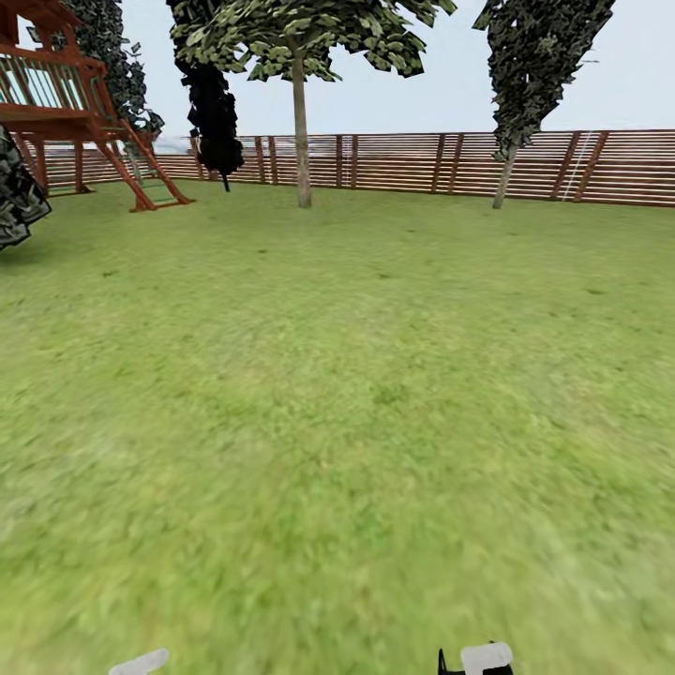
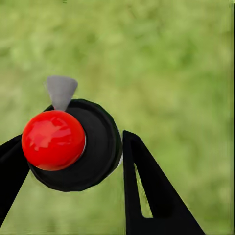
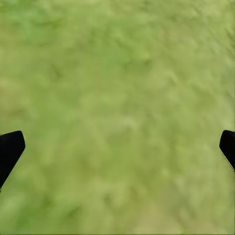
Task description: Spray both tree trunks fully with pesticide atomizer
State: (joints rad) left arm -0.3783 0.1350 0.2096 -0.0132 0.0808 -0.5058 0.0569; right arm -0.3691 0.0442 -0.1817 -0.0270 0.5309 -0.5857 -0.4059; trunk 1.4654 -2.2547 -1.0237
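1. Head view: wide green lawn (image 1: 337, 422) runs flat from the robot out to a brown slatted wooden fence (image 1: 469, 164) along the far side. A tall tree with a bare grey-brown trunk (image 1: 301, 131) stands in front of the fence, leaves only high up. A second, leaning trunk (image 1: 505, 178) is further right by the fence, under dark foliage. A dark slim tree (image 1: 214, 112) stands left of the first trunk. A red-brown wooden play frame (image 1: 84, 112) with a ladder sits at far left, with a dark leafy clump (image 1: 17, 197) at the left edge. Pale grey sky above. Small white and black bits of the robot poke in at the bottom edge.
2. Left wrist view: left gripper (image 2: 68, 152) is closed onto the atomizer (image 2: 73, 147), seen end-on: a round black body with a red ball top and a grey cone nozzle. One black finger (image 2: 147, 191) touches the body's side; the other is at its opposite side. Blurry grass behind, atomizer off the ground.
3. Right wrist view: right gripper (image 3: 117, 147) is spread wide and holds nothing; its black fingertips (image 3: 10, 149) show at opposite edges. Plain blurry grass behind.
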